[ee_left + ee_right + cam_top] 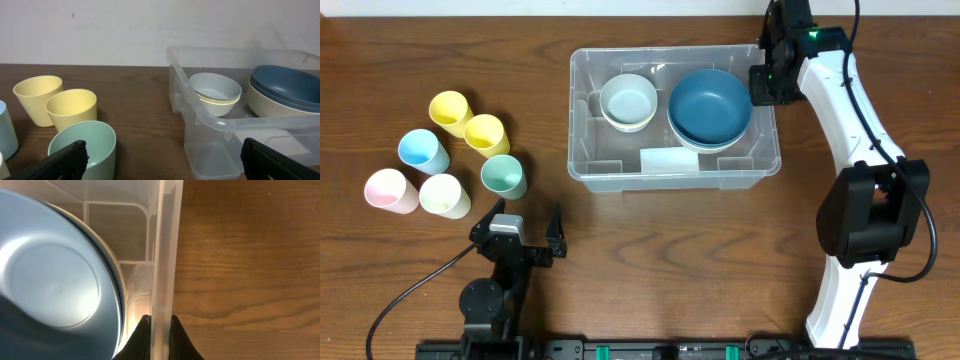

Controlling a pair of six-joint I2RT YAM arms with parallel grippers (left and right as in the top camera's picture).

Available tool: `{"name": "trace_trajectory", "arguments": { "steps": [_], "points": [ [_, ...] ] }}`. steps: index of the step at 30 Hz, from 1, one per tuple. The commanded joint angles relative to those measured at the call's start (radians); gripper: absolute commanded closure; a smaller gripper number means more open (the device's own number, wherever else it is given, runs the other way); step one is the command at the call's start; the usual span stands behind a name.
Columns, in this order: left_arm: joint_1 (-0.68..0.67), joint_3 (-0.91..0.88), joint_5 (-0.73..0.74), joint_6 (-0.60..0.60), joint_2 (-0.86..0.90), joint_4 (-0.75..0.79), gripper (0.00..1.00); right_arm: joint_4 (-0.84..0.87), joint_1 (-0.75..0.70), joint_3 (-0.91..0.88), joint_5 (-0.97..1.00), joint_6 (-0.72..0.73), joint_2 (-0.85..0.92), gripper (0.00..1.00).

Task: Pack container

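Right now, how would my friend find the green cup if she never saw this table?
Find the big clear container on the wooden table. Left of it stand six small cups; the green cup is closest to the container. It is the only mint-green one.

- There's the container (610,162), sitting mid-desk (670,260), toward the back.
- Inside it: small bowls (628,102) left, large bowls (710,108) right, side by side.
- Six cups (486,133) cluster left of it on the desk.
- And the right gripper (161,324), jaws astride its right wall.
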Motion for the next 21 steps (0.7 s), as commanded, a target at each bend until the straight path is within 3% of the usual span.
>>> {"name": "trace_trajectory", "arguments": {
  "steps": [1,6,16,21],
  "points": [
    [0.004,-0.018,0.014,0.017,-0.005,-0.033,0.02,0.003,-0.01,-0.008,0.038,-0.076,0.011,0.94],
    [0.004,-0.018,0.014,0.017,-0.005,-0.033,0.02,0.004,-0.009,-0.005,0.037,-0.082,0.01,0.63],
    [0.004,-0.018,0.014,0.017,-0.005,-0.033,0.02,-0.019,-0.008,0.088,-0.024,-0.083,0.008,0.52],
    [0.004,-0.018,0.014,0.017,-0.005,-0.033,0.02,-0.097,-0.008,0.256,-0.1,-0.078,0.008,0.39]
  ]
}}
